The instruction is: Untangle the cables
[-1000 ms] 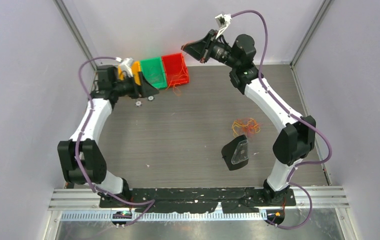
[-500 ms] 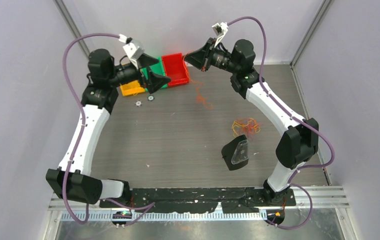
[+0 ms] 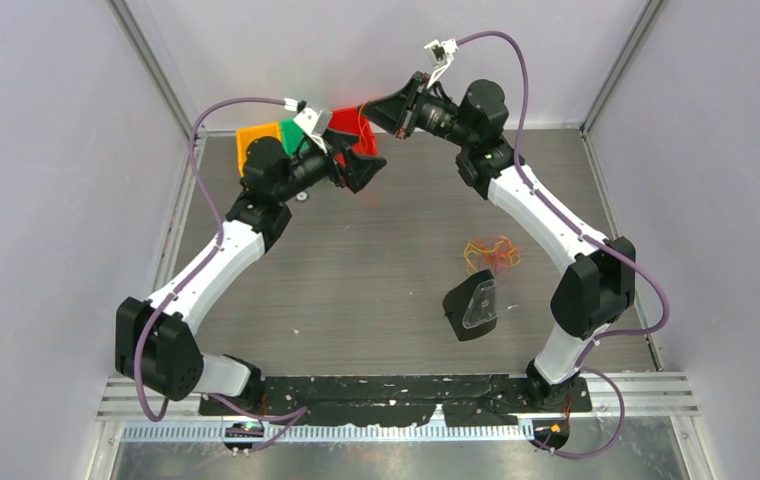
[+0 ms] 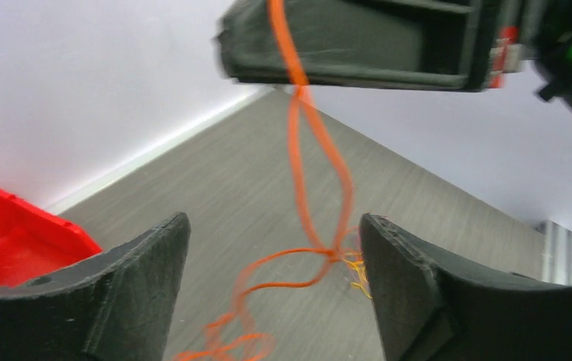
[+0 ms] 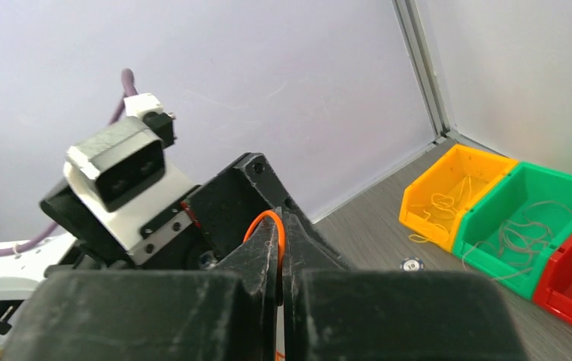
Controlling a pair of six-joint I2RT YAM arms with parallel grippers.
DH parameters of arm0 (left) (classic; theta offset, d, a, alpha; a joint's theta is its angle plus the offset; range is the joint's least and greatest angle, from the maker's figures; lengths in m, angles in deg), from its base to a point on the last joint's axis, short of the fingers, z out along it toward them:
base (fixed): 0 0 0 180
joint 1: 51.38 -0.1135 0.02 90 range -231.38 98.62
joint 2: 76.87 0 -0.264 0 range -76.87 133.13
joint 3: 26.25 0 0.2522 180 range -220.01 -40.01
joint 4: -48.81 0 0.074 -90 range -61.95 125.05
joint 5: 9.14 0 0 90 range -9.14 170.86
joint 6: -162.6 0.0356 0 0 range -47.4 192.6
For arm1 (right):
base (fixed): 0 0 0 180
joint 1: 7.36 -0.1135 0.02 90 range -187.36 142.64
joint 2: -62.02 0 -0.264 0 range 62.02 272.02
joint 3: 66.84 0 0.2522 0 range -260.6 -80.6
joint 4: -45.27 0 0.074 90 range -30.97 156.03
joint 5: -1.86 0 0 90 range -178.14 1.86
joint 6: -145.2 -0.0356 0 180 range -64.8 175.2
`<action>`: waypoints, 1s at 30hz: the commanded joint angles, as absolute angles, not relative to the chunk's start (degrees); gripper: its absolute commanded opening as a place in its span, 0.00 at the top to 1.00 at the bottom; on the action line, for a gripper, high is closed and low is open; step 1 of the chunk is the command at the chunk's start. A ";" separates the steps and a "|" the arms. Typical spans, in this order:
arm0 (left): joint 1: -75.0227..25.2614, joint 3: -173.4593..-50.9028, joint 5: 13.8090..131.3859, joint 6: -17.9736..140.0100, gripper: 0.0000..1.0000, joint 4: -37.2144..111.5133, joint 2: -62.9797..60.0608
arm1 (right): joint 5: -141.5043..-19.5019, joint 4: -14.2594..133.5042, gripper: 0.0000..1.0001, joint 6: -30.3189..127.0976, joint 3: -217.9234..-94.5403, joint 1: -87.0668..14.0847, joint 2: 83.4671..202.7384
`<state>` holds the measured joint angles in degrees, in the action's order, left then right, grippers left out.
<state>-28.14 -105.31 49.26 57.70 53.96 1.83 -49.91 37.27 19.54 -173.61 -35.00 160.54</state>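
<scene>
Right pincer [image 5: 280, 226] clamps orange cable [image 4: 334, 253] — left pincer [image 4: 274, 226] (jaws wide) close by.

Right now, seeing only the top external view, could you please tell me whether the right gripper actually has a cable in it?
Observer: Yes. The right wrist view shows the right gripper shut on a loop of orange cable.
Operator: Thank you. Has the left gripper got it too?
Observer: No. In the left wrist view the left gripper is open, with the orange cable hanging down through its gap.
Operator: Is that cable hanging free of the others?
Observer: Yes: lower down, a few yellow strands appear on the table behind it.
</scene>
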 commanded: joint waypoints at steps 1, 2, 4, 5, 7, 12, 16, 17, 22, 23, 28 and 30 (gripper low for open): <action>-28.44 -107.27 56.63 56.26 0.30 61.73 4.33 | -51.52 32.40 0.95 15.07 -177.39 -35.32 158.41; -28.40 -107.87 56.73 56.30 0.40 61.44 4.75 | -51.51 32.33 0.95 14.97 -177.51 -35.27 158.32; -28.27 -108.87 57.03 56.36 0.57 60.63 5.71 | -51.73 32.45 0.95 14.56 -177.91 -34.89 158.08; -28.27 -109.12 57.03 56.03 0.59 60.62 6.09 | -51.77 32.51 0.95 14.31 -178.12 -34.55 158.08; -28.26 -109.33 56.88 55.04 0.65 61.37 6.44 | -51.70 32.85 0.95 13.63 -178.61 -33.90 158.03; -28.34 -109.59 56.87 52.62 0.98 62.90 6.59 | -51.41 33.62 0.95 12.66 -178.24 -32.48 157.51; -29.32 -109.25 56.29 53.01 1.00 63.35 4.47 | -51.11 35.26 0.95 12.24 -177.70 -28.77 157.16; -29.58 -109.43 55.62 52.94 1.00 63.47 4.11 | -50.95 35.73 0.95 12.19 -177.31 -28.35 156.91; -29.67 -110.58 47.80 56.08 0.36 61.80 3.67 | -49.61 35.19 0.95 10.78 -175.51 -27.11 156.76; -29.67 -109.85 46.48 56.84 0.11 62.42 3.48 | -49.63 34.35 0.95 10.08 -175.69 -27.12 157.10; -29.26 -110.52 40.88 60.06 0.00 64.42 5.27 | -49.16 33.06 0.95 8.97 -177.20 -27.19 157.82; -29.26 -112.46 40.95 59.72 0.01 65.41 6.94 | -48.86 32.76 0.95 8.73 -177.34 -27.19 158.04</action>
